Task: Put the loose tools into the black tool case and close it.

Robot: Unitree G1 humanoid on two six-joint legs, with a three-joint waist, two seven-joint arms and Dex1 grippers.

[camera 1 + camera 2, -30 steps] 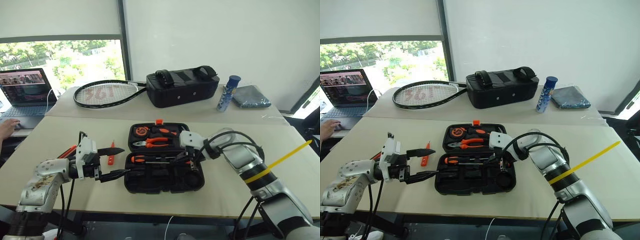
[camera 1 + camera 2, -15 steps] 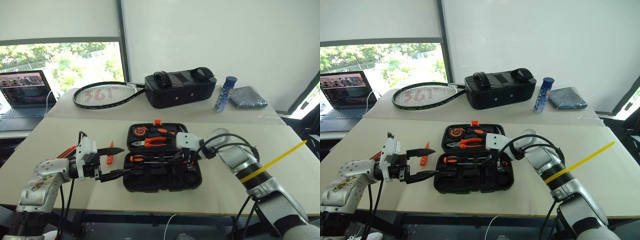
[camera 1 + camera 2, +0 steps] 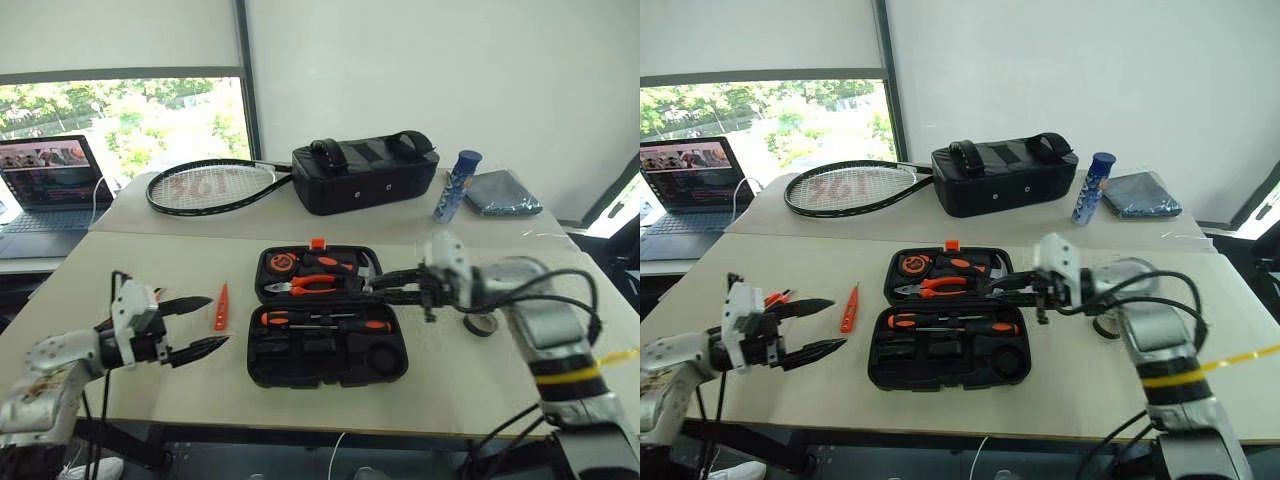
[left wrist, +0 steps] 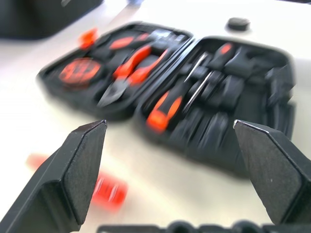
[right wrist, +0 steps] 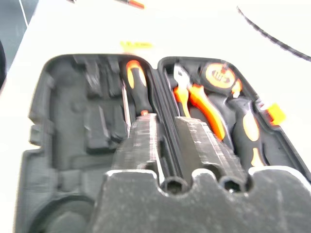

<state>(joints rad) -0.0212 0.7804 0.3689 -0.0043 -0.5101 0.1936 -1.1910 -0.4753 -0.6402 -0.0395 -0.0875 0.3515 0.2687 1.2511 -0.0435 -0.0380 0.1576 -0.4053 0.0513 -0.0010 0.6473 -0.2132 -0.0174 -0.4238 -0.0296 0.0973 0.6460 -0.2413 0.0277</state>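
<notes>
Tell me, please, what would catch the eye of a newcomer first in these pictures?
First the open black tool case in the middle of the near table, with orange-handled pliers and a screwdriver inside. The left end effector hovers wide open beside it, near a small orange tool. On the far table lie a tennis racket and a black bag.

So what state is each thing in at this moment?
black tool case: open, lying flat
screwdrivers: seated in the case
pliers: seated in the case
small orange tool: loose on the table
tape roll: loose on the table
left gripper: wide open, empty
right gripper: slightly open, empty
laptop: open, screen lit
blue bottle: upright
</notes>
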